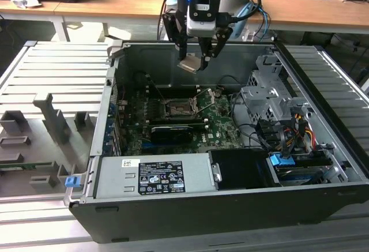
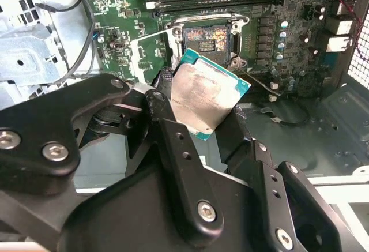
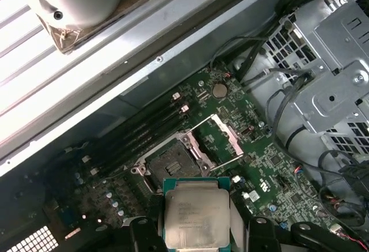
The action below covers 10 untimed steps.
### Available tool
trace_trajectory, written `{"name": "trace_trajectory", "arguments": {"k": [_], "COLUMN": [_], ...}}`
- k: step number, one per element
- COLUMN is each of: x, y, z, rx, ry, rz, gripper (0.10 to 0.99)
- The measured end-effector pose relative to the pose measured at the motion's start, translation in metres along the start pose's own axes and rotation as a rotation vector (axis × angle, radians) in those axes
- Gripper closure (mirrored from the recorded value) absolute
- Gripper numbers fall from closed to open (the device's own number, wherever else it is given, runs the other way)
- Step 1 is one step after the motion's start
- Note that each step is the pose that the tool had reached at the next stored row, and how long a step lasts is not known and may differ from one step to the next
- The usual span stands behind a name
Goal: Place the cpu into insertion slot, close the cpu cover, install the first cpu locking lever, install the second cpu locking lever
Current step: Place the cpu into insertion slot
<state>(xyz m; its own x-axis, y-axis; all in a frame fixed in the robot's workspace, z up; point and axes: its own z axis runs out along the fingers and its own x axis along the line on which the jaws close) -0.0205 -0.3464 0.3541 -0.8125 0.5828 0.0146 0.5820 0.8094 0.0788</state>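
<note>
Grooved tabletop point(image 1: 52, 73) bearing an open computer case point(image 1: 190, 206); fingers point(image 2: 173, 139) clamped on the cpu point(image 2: 204, 96), hovering tilted above the bare socket point(image 3: 171, 162) beside the raised cpu cover point(image 3: 226, 136), best levelled and squared to it.

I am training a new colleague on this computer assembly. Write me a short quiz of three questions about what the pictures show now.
1. True or false: the cpu already lies in the insertion slot.
2. What holds the cpu? A) the jaws B) a person's hand C) nothing, it rests on the board
3. Fill in: the cpu cover stands ____ (open or shut).

Key: 1 false, it hangs above the slot; 2 A; 3 open.
</note>
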Motion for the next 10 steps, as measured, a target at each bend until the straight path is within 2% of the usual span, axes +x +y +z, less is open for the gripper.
{"name": "trace_trajectory", "arguments": {"k": [10], "x": [0.0], "y": [-0.0001], "z": [0.0014], "rx": [-0.001], "ry": [-0.0074], "rz": [0.092], "gripper": [0.545]}}
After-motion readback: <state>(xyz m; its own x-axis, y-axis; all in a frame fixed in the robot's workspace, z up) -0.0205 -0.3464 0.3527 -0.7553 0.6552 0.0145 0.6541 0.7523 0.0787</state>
